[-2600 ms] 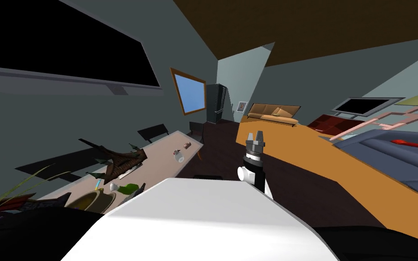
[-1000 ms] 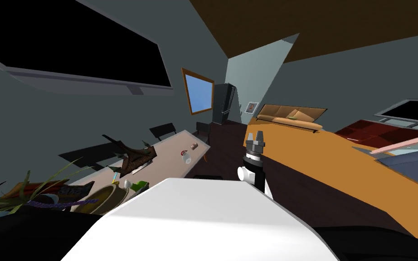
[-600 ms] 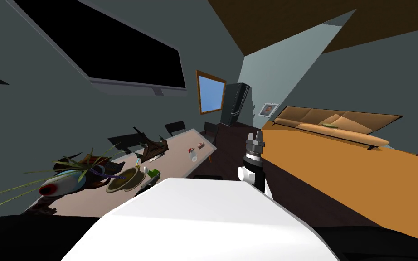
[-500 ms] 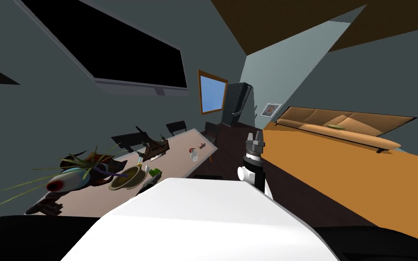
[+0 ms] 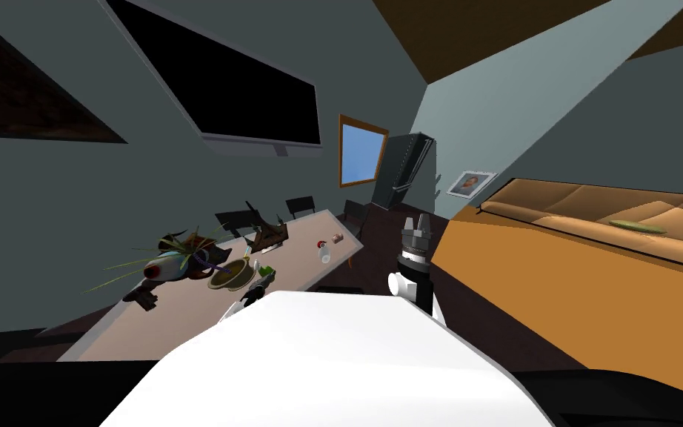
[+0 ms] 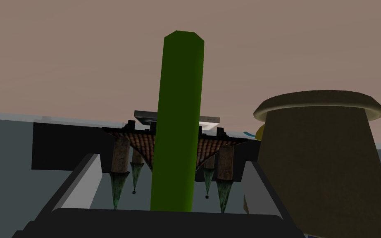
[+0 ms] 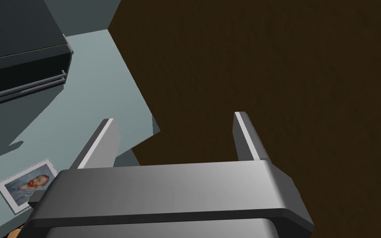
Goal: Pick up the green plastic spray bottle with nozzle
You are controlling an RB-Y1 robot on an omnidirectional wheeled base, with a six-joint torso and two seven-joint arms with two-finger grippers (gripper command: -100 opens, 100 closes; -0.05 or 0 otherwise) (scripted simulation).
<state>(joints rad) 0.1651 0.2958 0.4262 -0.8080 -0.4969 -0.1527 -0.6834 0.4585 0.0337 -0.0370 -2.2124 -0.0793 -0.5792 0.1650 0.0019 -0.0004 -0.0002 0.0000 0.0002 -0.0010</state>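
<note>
Bottle: the tall green plastic spray bottle [image 6: 177, 124] sits near our long edge of the long beige table [image 5: 162, 319], beside a round tan bowl [image 6: 317, 165].
Left gripper [image 6: 171, 160]: spread, straddling it, not touching.
Handling: likely light, stiff, slick; we would clamp mid-body.
Right gripper [image 5: 416, 222]: spread, empty.

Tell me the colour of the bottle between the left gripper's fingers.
The bottle is plain green, clearest in the left wrist view.

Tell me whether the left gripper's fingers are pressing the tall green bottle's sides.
No: the tall green bottle stands between the left gripper's open fingers, with gaps on both sides.
</note>
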